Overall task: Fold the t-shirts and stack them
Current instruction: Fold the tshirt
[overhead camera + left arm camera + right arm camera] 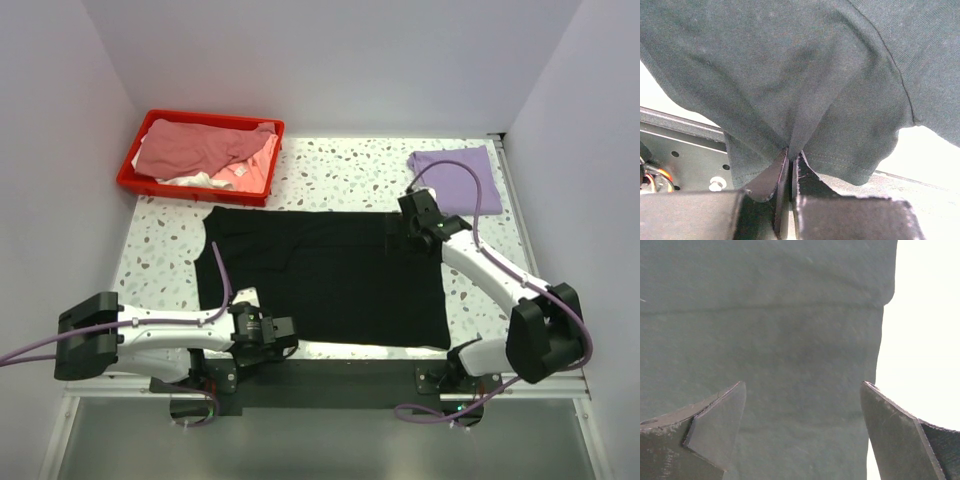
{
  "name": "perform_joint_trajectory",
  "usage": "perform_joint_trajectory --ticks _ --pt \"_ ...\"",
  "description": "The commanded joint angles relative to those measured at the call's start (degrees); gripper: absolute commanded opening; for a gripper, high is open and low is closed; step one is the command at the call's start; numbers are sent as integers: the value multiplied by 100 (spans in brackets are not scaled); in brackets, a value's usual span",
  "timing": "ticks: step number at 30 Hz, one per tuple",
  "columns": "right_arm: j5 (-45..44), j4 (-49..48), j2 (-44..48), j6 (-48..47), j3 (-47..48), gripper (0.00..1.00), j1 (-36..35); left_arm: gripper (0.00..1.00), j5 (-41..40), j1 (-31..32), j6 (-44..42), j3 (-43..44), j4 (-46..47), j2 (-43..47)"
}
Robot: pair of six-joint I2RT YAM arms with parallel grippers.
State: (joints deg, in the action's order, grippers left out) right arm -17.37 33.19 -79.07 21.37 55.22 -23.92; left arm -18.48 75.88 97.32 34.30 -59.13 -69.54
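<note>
— Where does the job stand?

— Early, in my judgement. One light purple t-shirt [455,178] lies folded at the far right corner of the table [340,170]. It is the only piece that looks finished, and nothing is stacked on it.

— And the piece in hand?

— The black t-shirt [330,280] lies across the middle of the table, from the near edge up toward the far half. I can see its far side, with the sleeve, folded in over the body.

— The tools?

— The left gripper [791,155] sits at the near edge, left of centre. Its jaws are pressed together with the black hem pinched between them. The right gripper [802,390] hangs over the shirt's far right corner, jaws wide apart, holding nothing.

— What is outstanding?

— The red bin [190,194] at the far left corner holds a crumpled dusty pink t-shirt [195,148] and some white cloth [195,180] beneath it, none of it folded. So the black one is left to finish folding and stack, then the bin's contents.
</note>
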Motion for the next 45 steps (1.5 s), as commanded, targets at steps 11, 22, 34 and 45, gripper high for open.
perform_joint_trajectory --ticks 11,22,34,45 --pt "979 2085 2288 1897 -1310 99 19 0 -235 -11 -266 33 -37 415" --pt "1728 2904 2835 3127 -1847 99 19 0 -384 -117 -538 41 -11 617" --pt "1500 2387 3081 4120 -3113 91 28 0 -367 -231 -793 -20 156 608" --pt "1112 2113 2925 4227 -3175 75 28 0 -253 -328 -837 -64 236 670"
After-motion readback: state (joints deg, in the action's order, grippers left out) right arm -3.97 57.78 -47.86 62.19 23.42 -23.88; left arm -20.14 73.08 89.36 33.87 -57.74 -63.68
